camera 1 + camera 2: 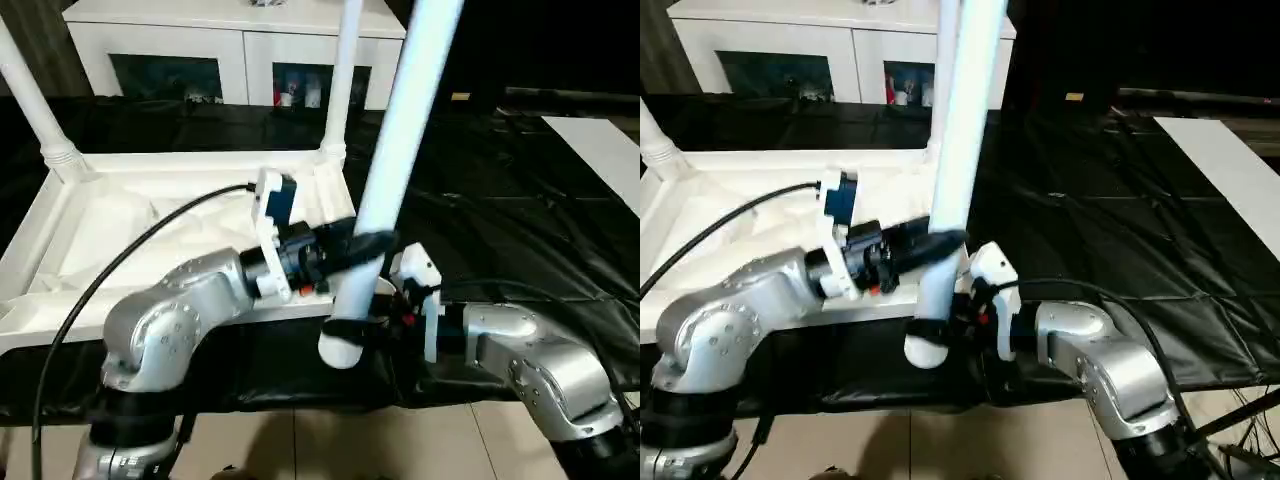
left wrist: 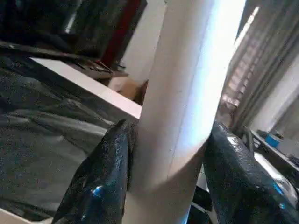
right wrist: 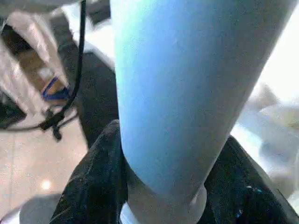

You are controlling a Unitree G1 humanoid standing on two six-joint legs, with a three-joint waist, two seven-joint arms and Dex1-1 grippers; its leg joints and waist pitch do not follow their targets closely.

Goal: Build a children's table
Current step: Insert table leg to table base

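Both pincers, left (image 1: 362,243) and right (image 1: 372,322), clamp half-open around one white leg (image 1: 392,170).

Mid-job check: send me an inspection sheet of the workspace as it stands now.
Surface: black wrinkled sheet.
Job's things: white ribbed plastic tabletop lies upside down; two white tube legs stand in its far corner sockets; a third white tapered leg is held tilted.
Clutter: nothing seen.
Grippers: left gripper and right gripper both clamp the third leg, the right nearer its lower end.
Cables: black cable arcs over the left forearm.
Surroundings: white cabinet with glass doors behind.
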